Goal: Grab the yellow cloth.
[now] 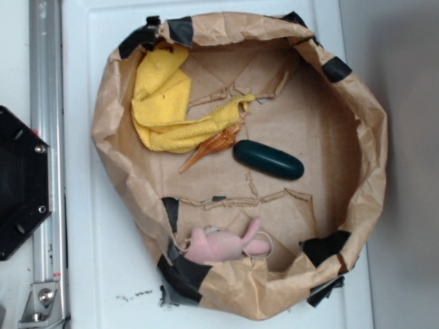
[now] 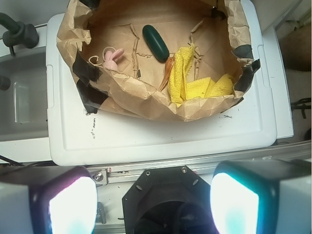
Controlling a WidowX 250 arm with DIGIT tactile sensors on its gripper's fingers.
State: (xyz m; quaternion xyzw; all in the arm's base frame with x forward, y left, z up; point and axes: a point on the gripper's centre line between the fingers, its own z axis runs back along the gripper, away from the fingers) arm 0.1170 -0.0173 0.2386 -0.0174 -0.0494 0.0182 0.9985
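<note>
The yellow cloth (image 1: 164, 103) lies crumpled against the upper left wall of a brown paper basin (image 1: 363, 137); in the wrist view the yellow cloth (image 2: 192, 83) sits at the basin's near right. My gripper (image 2: 153, 200) does not show in the exterior view. From the wrist view it hangs high above the robot base, well short of the basin, its two fingers (image 2: 73, 204) far apart with nothing between them.
Inside the basin lie a dark green oval thing (image 1: 269, 160), a small orange ridged cone (image 1: 209, 147) touching the cloth, and a pink plush toy (image 1: 223, 245). The basin stands on a white lid (image 1: 89, 226). The black robot base (image 1: 17, 181) and a metal rail (image 1: 46, 137) are at the left.
</note>
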